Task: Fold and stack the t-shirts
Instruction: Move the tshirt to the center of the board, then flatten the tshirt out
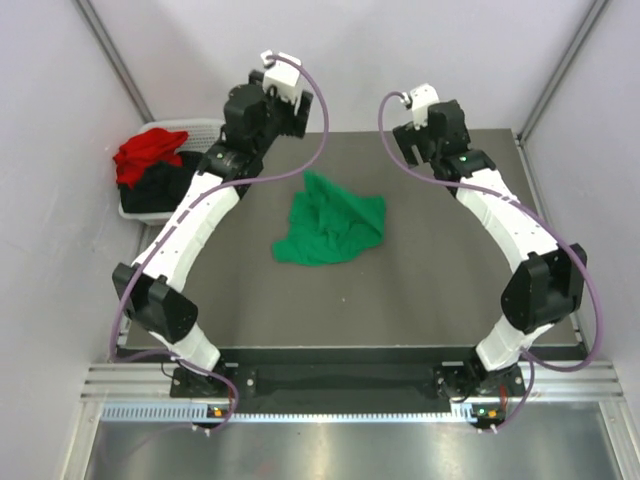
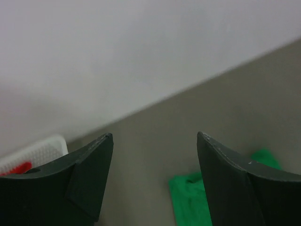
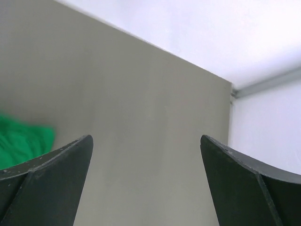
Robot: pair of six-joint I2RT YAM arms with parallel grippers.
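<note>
The bright green t-shirt [image 1: 330,228] lies crumpled in a heap at the middle of the grey table. It also shows in the left wrist view [image 2: 193,197] and at the left edge of the right wrist view [image 3: 21,141]. The red t-shirt [image 1: 148,155] lies on top of the black t-shirt [image 1: 160,188] in the white basket [image 1: 205,130] at the far left. My left gripper [image 2: 155,136] is open and empty, raised near the far edge, left of the green shirt. My right gripper [image 3: 146,137] is open and empty, raised at the far right.
Grey walls enclose the table on the far side and on both sides. The basket [image 2: 37,153] stands at the table's far left corner. The table's far right edge [image 3: 229,94] meets a metal frame post.
</note>
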